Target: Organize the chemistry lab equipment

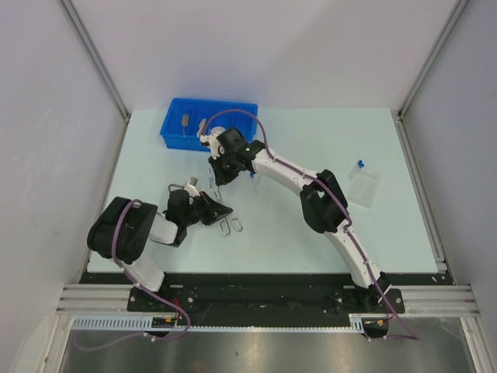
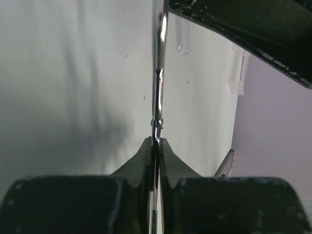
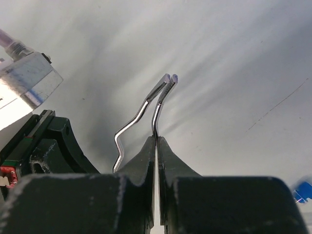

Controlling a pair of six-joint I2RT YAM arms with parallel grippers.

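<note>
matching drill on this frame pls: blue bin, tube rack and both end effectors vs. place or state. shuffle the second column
Things
1. blue bin
2. clear tube rack
3. right end effector
4. left end effector

Place or state
A. shut on silver wire tongs, tips sticking out ahead
B. far edge of the table, left side
C. shut on a thin silver tool seen edge-on
D. right side of the table, apart from both arms

Pairs: 1-B; 2-D; 3-A; 4-C
</note>
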